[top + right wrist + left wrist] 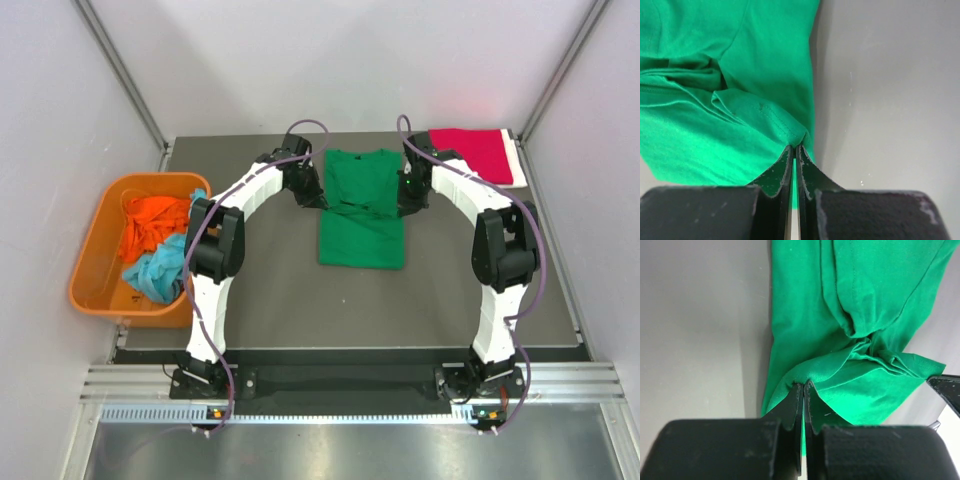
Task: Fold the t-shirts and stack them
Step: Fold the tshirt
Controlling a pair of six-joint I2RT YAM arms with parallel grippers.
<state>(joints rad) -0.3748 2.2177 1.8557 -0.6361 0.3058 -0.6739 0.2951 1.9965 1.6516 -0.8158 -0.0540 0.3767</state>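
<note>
Table [270, 300]: green tee [360, 215] mid, tub [95, 272] L, red tee [470, 150] far-R.

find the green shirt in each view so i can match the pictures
Top external: the green shirt lies mid-table, between the left gripper and the right gripper.
Left wrist: it fills the upper right, edge pinched in the left gripper at bottom centre.
Right wrist: it fills the upper left, edge pinched in the right gripper.
Shared landmark: the bunched crease across the shirt's middle.
</note>
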